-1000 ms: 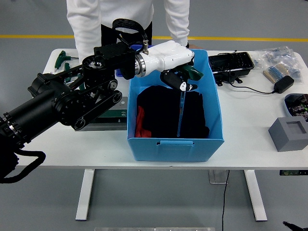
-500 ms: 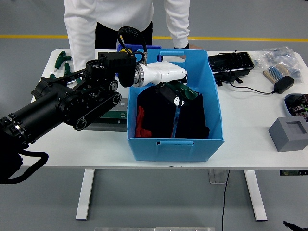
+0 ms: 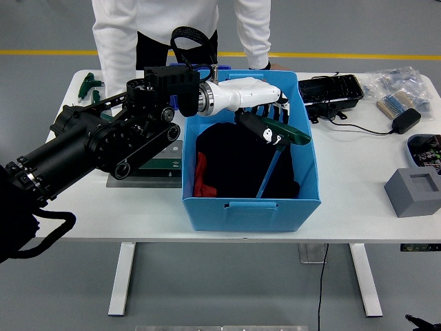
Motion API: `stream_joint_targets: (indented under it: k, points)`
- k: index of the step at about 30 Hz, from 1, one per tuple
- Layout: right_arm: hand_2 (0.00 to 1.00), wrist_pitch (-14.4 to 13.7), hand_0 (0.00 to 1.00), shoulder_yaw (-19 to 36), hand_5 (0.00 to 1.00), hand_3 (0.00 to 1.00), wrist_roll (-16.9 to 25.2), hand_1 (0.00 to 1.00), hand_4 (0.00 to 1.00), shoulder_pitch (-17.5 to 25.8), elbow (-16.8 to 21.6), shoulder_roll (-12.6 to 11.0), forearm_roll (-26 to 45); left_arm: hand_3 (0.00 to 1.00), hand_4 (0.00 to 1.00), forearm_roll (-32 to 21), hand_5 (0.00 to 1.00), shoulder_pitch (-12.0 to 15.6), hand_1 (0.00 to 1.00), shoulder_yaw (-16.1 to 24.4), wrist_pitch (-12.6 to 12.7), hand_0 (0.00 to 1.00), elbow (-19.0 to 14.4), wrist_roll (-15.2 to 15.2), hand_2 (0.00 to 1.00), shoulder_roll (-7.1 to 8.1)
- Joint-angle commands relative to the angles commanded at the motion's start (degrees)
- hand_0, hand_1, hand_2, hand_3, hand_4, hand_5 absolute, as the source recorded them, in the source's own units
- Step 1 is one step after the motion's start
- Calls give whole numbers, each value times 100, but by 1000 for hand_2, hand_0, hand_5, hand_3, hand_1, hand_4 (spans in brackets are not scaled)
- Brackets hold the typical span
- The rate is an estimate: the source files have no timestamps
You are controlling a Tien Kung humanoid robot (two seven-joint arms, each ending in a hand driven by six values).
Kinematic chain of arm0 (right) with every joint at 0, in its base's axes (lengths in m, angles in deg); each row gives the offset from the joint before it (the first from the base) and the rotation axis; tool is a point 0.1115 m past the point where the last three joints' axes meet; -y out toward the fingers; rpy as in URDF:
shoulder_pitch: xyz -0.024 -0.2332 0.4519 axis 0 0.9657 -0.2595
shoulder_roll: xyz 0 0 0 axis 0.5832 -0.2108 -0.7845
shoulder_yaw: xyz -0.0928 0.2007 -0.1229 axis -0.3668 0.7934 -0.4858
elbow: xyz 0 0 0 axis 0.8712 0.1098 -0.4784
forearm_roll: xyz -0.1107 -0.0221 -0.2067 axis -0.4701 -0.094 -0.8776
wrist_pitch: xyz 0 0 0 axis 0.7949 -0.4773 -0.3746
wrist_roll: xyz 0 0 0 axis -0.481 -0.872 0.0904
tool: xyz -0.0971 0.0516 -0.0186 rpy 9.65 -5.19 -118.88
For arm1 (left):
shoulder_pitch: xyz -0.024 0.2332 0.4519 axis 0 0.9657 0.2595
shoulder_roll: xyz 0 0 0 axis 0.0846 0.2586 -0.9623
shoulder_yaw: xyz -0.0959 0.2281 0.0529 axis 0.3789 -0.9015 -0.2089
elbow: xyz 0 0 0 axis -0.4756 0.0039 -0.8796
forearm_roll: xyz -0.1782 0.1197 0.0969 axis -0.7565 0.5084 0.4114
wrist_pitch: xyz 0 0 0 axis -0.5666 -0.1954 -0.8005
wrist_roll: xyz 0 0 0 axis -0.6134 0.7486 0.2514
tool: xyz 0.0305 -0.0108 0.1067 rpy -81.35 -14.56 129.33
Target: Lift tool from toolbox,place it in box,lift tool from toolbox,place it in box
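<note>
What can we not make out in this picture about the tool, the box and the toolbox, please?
- Toolbox: head view, mostly hidden under the left arm; contents unseen.
- Blue box: its floor is covered by dark cloth.
- Tool: the left hand covers its green handle; its exact type is unclear.
- Right hand: all but its fingertips outside the frame.

We look down on a white tabletop (image 3: 358, 200) carried by a white frame with two legs (image 3: 121, 276) ending in flat feet. Beneath and around it lies a smooth grey floor (image 3: 55, 289), evenly lit, and a yellow line (image 3: 48, 52) runs across that floor beyond the table's far edge.
</note>
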Motion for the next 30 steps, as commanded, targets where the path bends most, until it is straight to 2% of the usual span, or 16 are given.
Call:
stream_joint_targets:
  k: [1, 2, 4, 9, 17, 21, 25, 28, 30]
  points:
    - [666, 1, 623, -2, 661, 541, 0, 601, 782, -3, 1, -3, -1, 663, 856, 17, 660, -28, 557, 30, 110, 396, 18, -54, 696, -13]
    - [666, 1, 624, 1, 660, 541, 0, 601, 782, -5, 1, -3, -9, 656, 852, 28, 644, -55, 585, 52, 209, 440, 45, -99, 740, -26]
    - [666, 6, 624, 6, 660, 541, -4, 601, 782, -11, 2, -5, -27, 656, 852, 61, 644, -103, 585, 147, 414, 440, 113, -177, 740, -49]
    - [666, 1, 623, -11, 660, 542, 3, 601, 782, -20, 3, -11, 4, 658, 849, 167, 634, -106, 606, 442, 702, 469, 218, -233, 757, -16]
    - [666, -12, 623, -25, 658, 541, 18, 601, 782, -20, -1, -12, 48, 659, 850, 318, 629, 109, 605, 848, 707, 474, 163, -160, 760, 116]
    - [666, -12, 623, -15, 658, 541, 20, 601, 782, -12, -4, -5, 37, 657, 852, 443, 627, 331, 606, 1092, 676, 474, -69, -114, 759, 235]
    - [666, -26, 623, -39, 658, 541, 35, 601, 782, 2, -11, 4, 96, 657, 852, 731, 627, 671, 606, 1392, 595, 474, -471, -15, 759, 515]
    - [666, -35, 623, -67, 659, 540, 48, 601, 782, 16, -15, 7, 161, 659, 854, 1123, 645, 969, 599, 1615, 474, 461, -783, 103, 735, 849]
    - [666, -35, 623, -79, 659, 540, 55, 601, 782, 31, -18, 9, 189, 659, 854, 1383, 645, 1246, 599, 1902, 429, 461, -1015, 205, 735, 1092]
